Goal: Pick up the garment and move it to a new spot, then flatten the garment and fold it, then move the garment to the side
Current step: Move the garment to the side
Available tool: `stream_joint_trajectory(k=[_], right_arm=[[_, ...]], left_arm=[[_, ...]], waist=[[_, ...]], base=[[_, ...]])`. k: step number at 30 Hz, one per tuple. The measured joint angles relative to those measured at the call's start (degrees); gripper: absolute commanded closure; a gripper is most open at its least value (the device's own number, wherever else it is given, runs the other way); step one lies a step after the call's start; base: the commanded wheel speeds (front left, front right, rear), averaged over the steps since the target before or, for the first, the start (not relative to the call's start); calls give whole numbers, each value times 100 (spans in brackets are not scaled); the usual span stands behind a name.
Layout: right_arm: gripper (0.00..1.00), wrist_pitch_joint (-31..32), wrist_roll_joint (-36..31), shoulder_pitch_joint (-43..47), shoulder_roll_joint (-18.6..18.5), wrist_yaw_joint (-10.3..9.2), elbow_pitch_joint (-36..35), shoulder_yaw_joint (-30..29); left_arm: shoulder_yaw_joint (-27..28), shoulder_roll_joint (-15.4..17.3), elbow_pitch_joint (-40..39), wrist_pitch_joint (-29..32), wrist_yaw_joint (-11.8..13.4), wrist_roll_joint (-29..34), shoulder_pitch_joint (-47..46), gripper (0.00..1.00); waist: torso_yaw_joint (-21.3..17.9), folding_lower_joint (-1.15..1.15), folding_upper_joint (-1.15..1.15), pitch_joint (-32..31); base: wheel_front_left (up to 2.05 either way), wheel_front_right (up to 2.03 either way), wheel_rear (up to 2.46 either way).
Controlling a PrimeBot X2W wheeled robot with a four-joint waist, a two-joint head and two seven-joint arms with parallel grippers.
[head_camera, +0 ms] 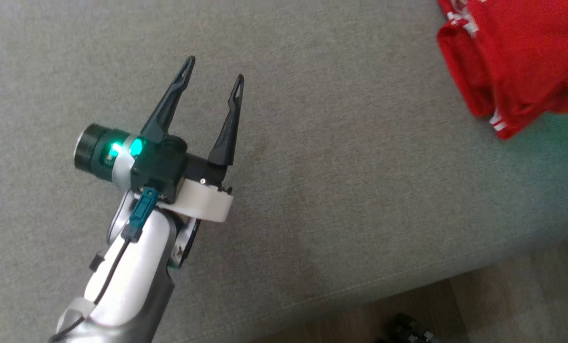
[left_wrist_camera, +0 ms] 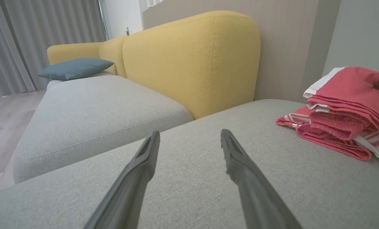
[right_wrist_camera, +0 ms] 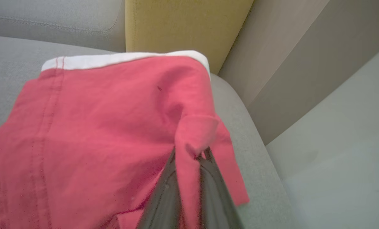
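Note:
The garment (head_camera: 517, 57) is red with white trim and lies bunched at the far right of the grey sofa seat (head_camera: 312, 166). Seen from the left wrist, the garment (left_wrist_camera: 345, 114) is a layered heap at the right. My left gripper (head_camera: 214, 71) hovers over bare seat well to its left, fingers (left_wrist_camera: 148, 152) spread wide with nothing between them. In the right wrist view my right gripper (right_wrist_camera: 191, 152) is shut on a pinched fold of the garment (right_wrist_camera: 97, 127), whose white-edged cloth drapes down over the seat.
A yellow backrest (left_wrist_camera: 189, 60) rises behind the seat, with a second grey cushion (left_wrist_camera: 97, 111) and a blue pillow (left_wrist_camera: 75, 68) further left. A wall (right_wrist_camera: 303, 63) stands beside the sofa's end. Wooden floor (head_camera: 503, 305) lies past the seat's front edge.

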Motion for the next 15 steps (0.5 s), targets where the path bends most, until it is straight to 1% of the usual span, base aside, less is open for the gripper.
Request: stream_joint_trajectory(k=[4, 7, 12, 14, 15], right_arm=[[100, -170, -33, -309, -27, 0, 300, -275], [100, -281, 3, -467, -53, 0, 444, -372], [100, -516, 37, -666, -8, 0, 756, -649], [100, -622, 18, -694, 4, 0, 869, -721], [88, -664, 18, -695, 27, 0, 922, -766]], left_arm=[[-67, 1, -52, 45, -30, 94, -173, 0], [-191, 1, -143, 51, -115, 152, -370, 0], [-264, 21, -226, 63, -214, 240, -646, 0], [-325, 32, -226, 94, -216, 241, -698, 0], [-334, 32, -226, 94, -216, 241, -706, 0]], waist=[[38, 0, 0, 241], [79, 0, 0, 453], [112, 1, 0, 774], [104, 1, 0, 851], [93, 1, 0, 877]], base=[[0, 0, 0], [0, 0, 0], [0, 0, 0], [0, 0, 0], [0, 0, 0]])
